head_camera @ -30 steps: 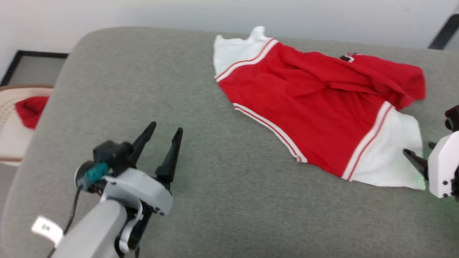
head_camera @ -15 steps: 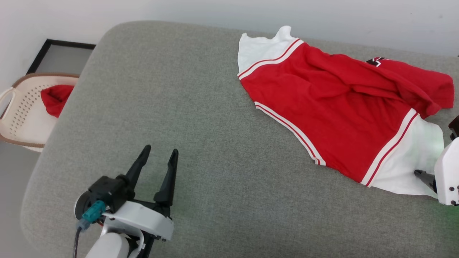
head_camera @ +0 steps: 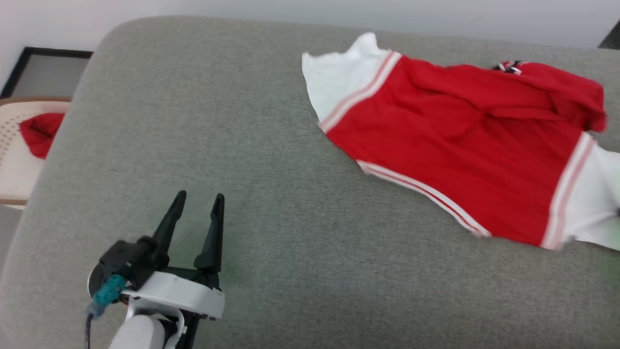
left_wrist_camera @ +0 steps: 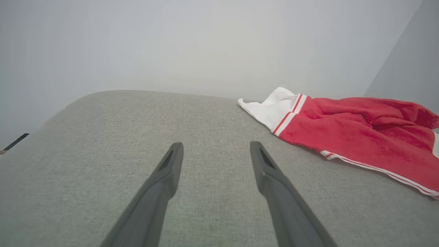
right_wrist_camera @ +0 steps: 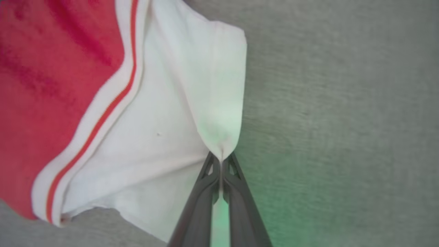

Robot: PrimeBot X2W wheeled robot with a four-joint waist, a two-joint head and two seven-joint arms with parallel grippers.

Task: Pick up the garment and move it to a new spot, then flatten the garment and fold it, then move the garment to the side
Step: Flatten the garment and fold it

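Garment (head_camera: 460, 145) now in R tool (right_wrist_camera: 222, 157)

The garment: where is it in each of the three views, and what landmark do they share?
Head view: garment at upper right, cut by the right edge.
Left wrist view: garment at middle right.
Right wrist view: garment covers the left half, white corner pinched in the right gripper.
Shared landmark: the grey cushion under it.

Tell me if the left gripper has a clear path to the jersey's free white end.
Probably yes. The left gripper stands open over bare grey cushion, and nothing lies between it and the free white end of the red jersey; the arm's stretch is the only doubt.
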